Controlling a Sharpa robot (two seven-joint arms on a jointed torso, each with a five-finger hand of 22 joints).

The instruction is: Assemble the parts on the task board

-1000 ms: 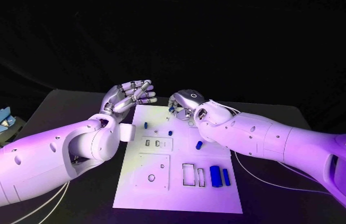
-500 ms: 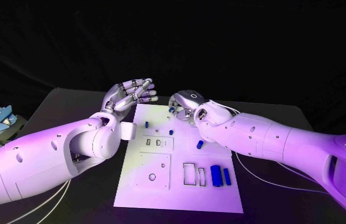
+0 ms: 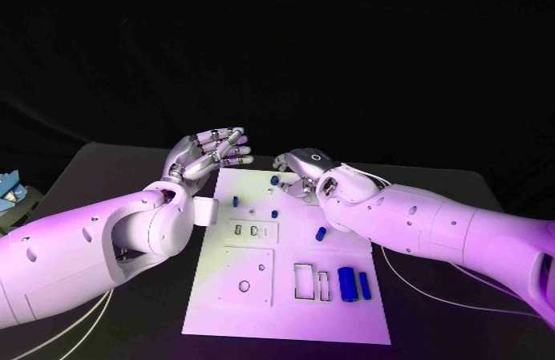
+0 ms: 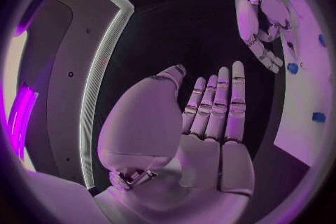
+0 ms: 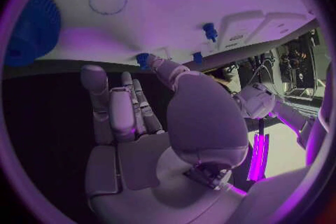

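Right hand (image 3: 303, 170) was at the top edge of the white board (image 3: 289, 316), fingers apart and holding nothing. A small blue part (image 3: 274, 180) lay just left of and below its fingertips. Left hand (image 3: 212, 153), also empty and spread, was farther left.

We see a dark matte tabletop (image 3: 127, 175) carrying a flat white rectangular task board (image 3: 347, 312) at its middle, and a small pale blue object (image 3: 7, 192) beyond its left edge

Head camera looks down over task board (image 3: 289, 296); wrist cameras sit close behind palms, both catching board edge.
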